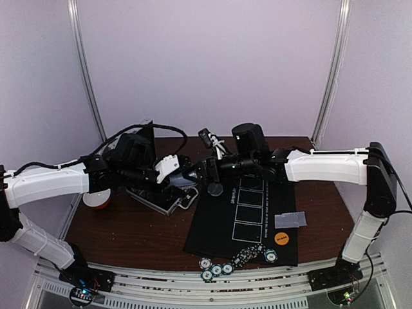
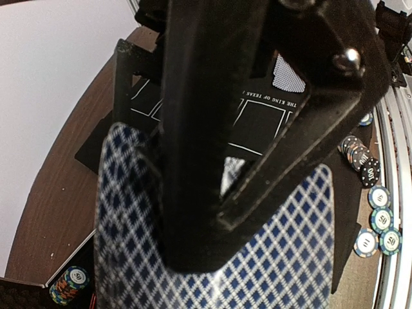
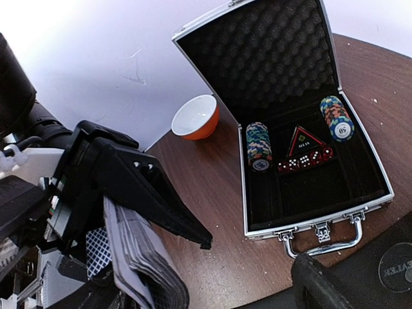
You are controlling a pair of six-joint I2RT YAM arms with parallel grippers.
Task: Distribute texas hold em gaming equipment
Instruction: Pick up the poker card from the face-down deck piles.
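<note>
Gripping the card deck (image 2: 283,257) with the left gripper (image 2: 203,248), jaws partway closed around it, above the table (image 1: 129,222). Cannot judge the right gripper (image 1: 207,170): only 1 finger in view. Below, black mat (image 1: 212,225), open silver case (image 3: 270,58), chips (image 1: 217,269) by mat's near edge.

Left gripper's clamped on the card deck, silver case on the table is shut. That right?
One thing is off: the silver case is open, not shut. The right wrist view shows its foam-lined lid raised, with two chip stacks and red dice inside. The left gripper is indeed clamped on the card deck.
</note>
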